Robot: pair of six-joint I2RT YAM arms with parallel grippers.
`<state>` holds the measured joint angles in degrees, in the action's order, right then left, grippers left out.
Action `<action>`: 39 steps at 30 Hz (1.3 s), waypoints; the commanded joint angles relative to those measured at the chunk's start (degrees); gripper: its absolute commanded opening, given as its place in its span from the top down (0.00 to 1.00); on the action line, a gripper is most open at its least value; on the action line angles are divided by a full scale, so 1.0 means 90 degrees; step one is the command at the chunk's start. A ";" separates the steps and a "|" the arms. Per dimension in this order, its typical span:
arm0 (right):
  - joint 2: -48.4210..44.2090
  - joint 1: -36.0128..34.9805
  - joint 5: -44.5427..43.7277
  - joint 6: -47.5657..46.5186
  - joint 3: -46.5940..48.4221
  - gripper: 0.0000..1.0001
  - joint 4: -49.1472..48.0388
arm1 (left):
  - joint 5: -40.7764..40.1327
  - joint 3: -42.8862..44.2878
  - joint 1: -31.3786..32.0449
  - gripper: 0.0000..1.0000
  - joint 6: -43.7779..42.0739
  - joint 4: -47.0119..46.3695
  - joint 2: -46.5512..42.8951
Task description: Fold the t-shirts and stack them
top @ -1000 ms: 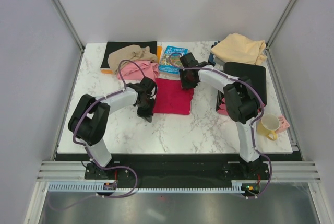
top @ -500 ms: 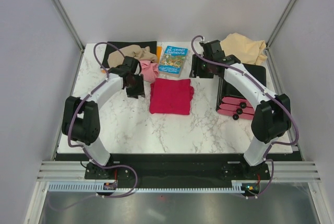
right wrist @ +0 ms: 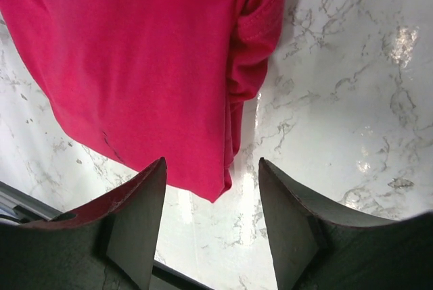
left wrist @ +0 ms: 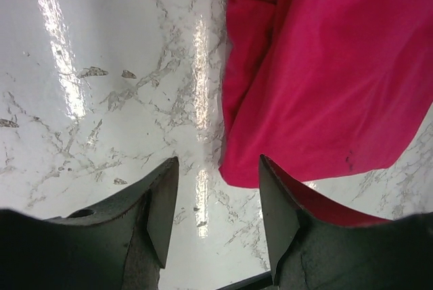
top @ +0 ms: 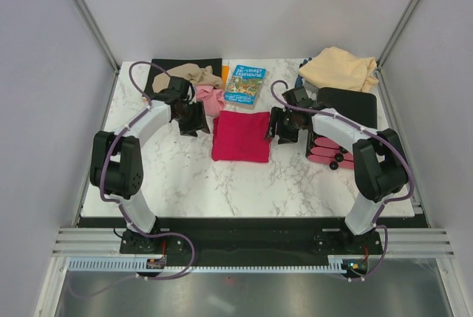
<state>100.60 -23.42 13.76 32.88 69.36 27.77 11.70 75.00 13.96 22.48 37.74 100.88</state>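
Your left gripper (left wrist: 218,168) and right gripper (right wrist: 212,165) gape empty; the crimson t-shirt (top: 242,137) looks limp, light: pinch 2 corners.

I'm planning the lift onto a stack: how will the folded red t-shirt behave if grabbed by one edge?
The red t-shirt looks soft and floppy: its edge lies wrinkled and bunched. Grabbed by one edge, the fold would probably sag open. It seems thin and light, so a push may crumple it rather than slide it across the marble table.
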 commanded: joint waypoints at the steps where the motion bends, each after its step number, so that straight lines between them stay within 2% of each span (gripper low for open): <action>1: 0.0101 -0.0025 0.0132 0.0350 -0.0158 0.34 -0.0721 | 0.0418 -0.0228 -0.0037 0.42 0.0071 -0.0209 -0.0076; 6: 0.0502 -0.0073 0.0073 0.0428 -0.0129 0.33 -0.0849 | 0.0350 -0.0491 -0.0037 0.42 -0.0037 -0.0257 -0.0096; 10: 0.0824 -0.0083 -0.0005 0.0467 -0.0080 0.33 -0.0908 | 0.0777 -0.0677 -0.0105 0.41 0.0002 -0.0530 -0.0066; 15: 0.1000 -0.0083 0.0111 0.0574 -0.0119 0.32 -0.1171 | 0.1247 -0.0824 -0.0183 0.33 0.0061 -0.0901 0.0002; 23: 0.1147 -0.0093 0.0161 0.0653 -0.0207 0.32 -0.1279 | 0.1873 -0.0648 -0.0213 0.32 0.0139 -0.1175 0.0743; 30: 0.1303 -0.0142 0.0131 0.0682 -0.0226 0.31 -0.1259 | 0.1727 -0.0726 -0.0213 0.33 0.0344 -0.1536 0.1213; 39: 0.1605 -0.0396 0.0131 0.0789 -0.0227 0.31 -0.1367 | 0.2068 -0.0970 -0.0213 0.34 0.0510 -0.2025 0.1535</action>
<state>110.19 -25.39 16.60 39.68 68.31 13.74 32.16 68.47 11.97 26.41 23.16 111.00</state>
